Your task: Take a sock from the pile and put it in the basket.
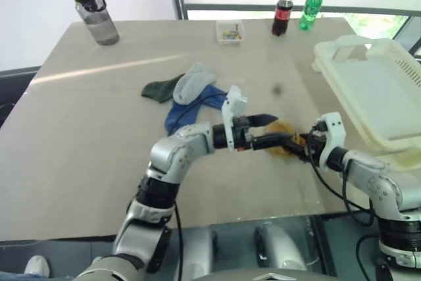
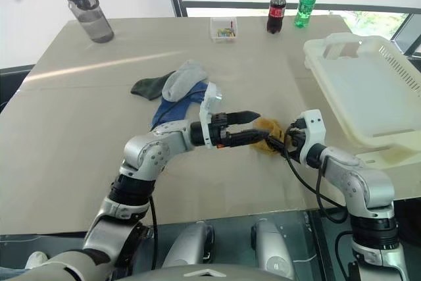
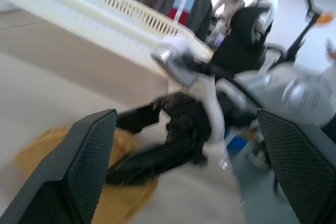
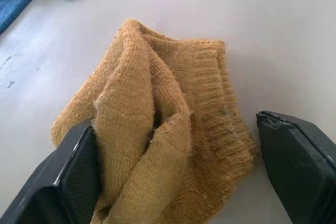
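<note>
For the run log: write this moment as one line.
stage: reaching for mustard sock | right gripper: open, fingers straddling sock on table | left gripper: open, empty | basket: no sock inside

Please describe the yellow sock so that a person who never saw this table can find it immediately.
Start at the cream basket on the table's right edge, then look left to where the two grippers meet. The mustard sock lies crumpled on the bare table there, between the open fingers of the right gripper. It is ribbed, and lies apart from the blue, grey and dark green socks.
</note>
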